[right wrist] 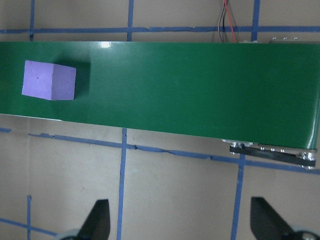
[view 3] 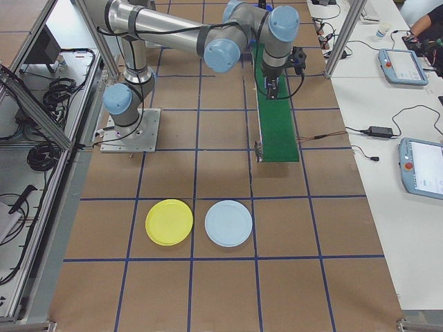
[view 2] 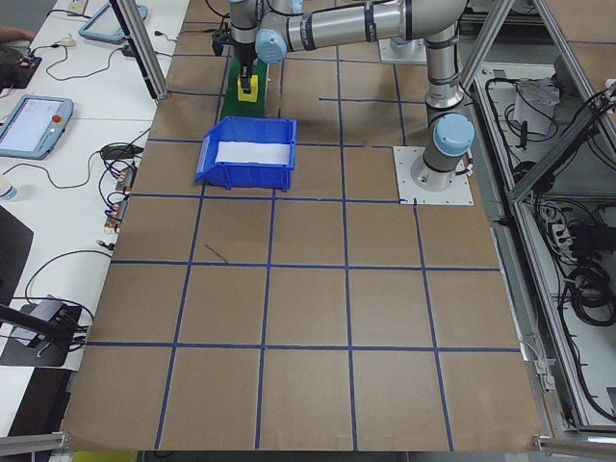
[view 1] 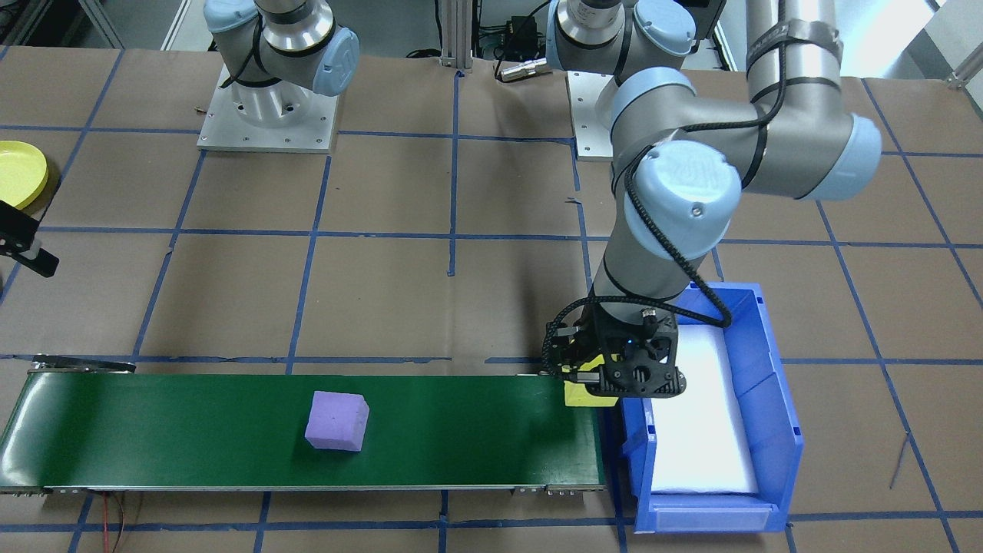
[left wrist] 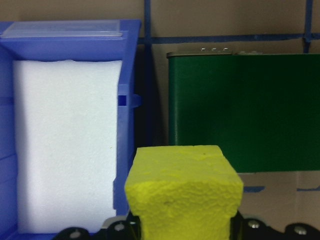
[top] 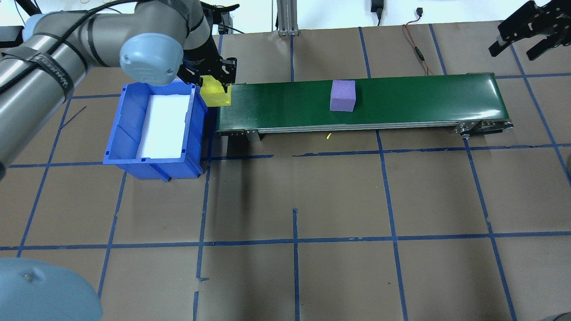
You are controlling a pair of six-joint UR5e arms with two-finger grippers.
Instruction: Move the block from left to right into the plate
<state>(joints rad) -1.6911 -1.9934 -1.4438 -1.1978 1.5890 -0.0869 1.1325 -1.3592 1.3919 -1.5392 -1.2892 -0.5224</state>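
My left gripper point(top: 214, 86) is shut on a yellow foam block point(view 1: 585, 392), holding it at the end of the green conveyor belt point(top: 401, 100) beside the blue bin point(top: 129, 133). The left wrist view shows this yellow block point(left wrist: 184, 190) clamped low in the frame, with the belt end behind it. A purple block point(top: 342, 95) lies on the belt near its middle, also seen as the purple block point(right wrist: 49, 80) from the right wrist. My right gripper point(top: 531, 31) hangs open and empty past the belt's other end. The yellow plate point(view 3: 169, 221) lies on the table on the right side.
The blue bin point(view 1: 756, 361) holds a white foam slab point(left wrist: 65, 145). A pale blue plate point(view 3: 228, 223) lies next to the yellow plate. Red wires point(top: 417, 42) trail behind the belt. Blue tape lines grid the brown table point(top: 339, 200).
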